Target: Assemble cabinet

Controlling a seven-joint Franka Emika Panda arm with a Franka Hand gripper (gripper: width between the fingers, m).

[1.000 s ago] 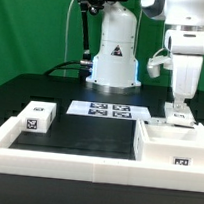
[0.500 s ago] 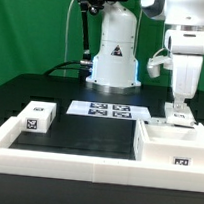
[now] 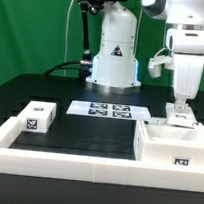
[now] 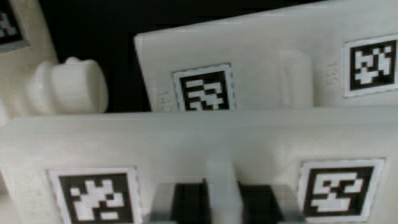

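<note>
The black table point(image 3: 87, 139) with a white rim holds the white boxy plastic cabinet point(image 3: 161, 153) at the exterior view's lower right. A small white tagged box point(image 3: 35, 117) lies well apart at lower left. The two-finger gripper point(image 3: 178, 109) is clenched on one of the cabinet's door panels, apparently pinching a thin ridge; hold it vertical and press evenly. Only the wrist view shows the dark fingertips point(image 4: 187, 203) nearly together, and a round white knob point(image 4: 63, 85).

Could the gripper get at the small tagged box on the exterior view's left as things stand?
Probably yes: the small box stands uncovered, well clear of the cabinet body. The gripper sits low there, jaws shut. It would have to lift, cross over and open first.
</note>
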